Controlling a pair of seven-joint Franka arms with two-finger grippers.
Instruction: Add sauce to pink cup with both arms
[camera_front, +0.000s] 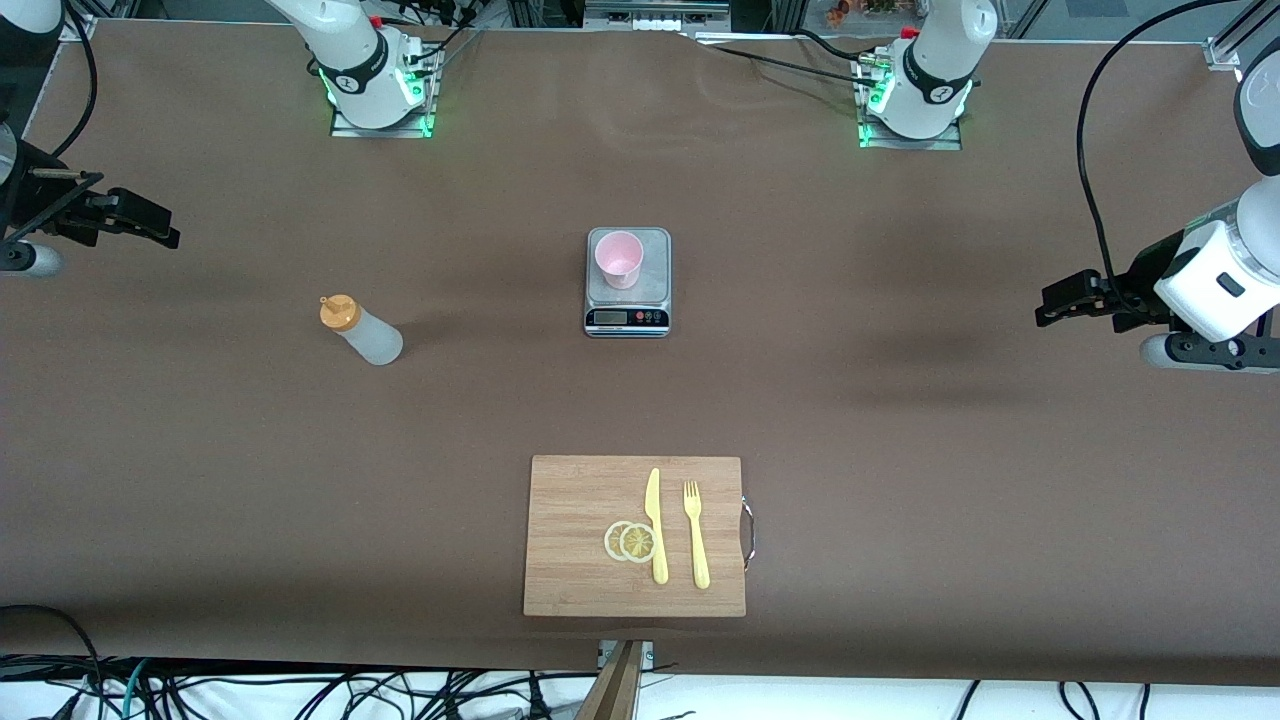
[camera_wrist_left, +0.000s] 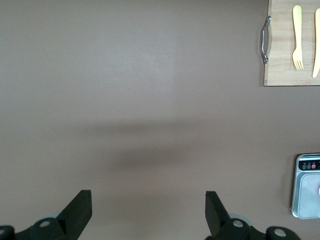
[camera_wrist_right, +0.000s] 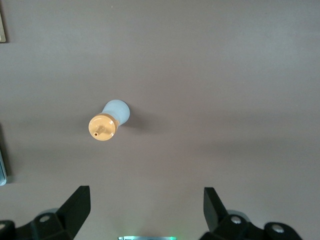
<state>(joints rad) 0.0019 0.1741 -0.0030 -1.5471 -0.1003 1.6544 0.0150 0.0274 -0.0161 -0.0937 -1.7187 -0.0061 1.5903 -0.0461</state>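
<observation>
Nearest the front camera lies a wooden board (camera_front: 590, 530) with a metal handle (camera_front: 748, 530) on its edge toward the left arm's end. On it rest two lemon slices (camera_front: 630, 541), a yellow knife (camera_front: 656, 525) and a yellow fork (camera_front: 696, 534), side by side and apart.

Farther from the camera, at mid-table, a small scale (camera_front: 628, 300) carries the pink cup (camera_front: 619, 259), upright on its platform. The sauce (camera_front: 360, 330) stands on the bare cloth toward the right arm's end, well apart from the scale, its orange cap up.

Wide stretches of brown cloth (camera_front: 900, 420) lie open between the board, the scale and the sauce, and out to both ends of the table.

The right gripper (camera_front: 165, 230) hangs over the table's edge at the right arm's end, fingers (camera_wrist_right: 75, 207) spread apart and holding nothing; its wrist view looks down on the sauce. The left gripper (camera_front: 1050, 305) hangs over open cloth near the left arm's end, fingers (camera_wrist_left: 77, 210) likewise apart and empty.

Both arm bases glow green along the table's edge by the robots. Cables trail off the edge nearest the camera.
</observation>
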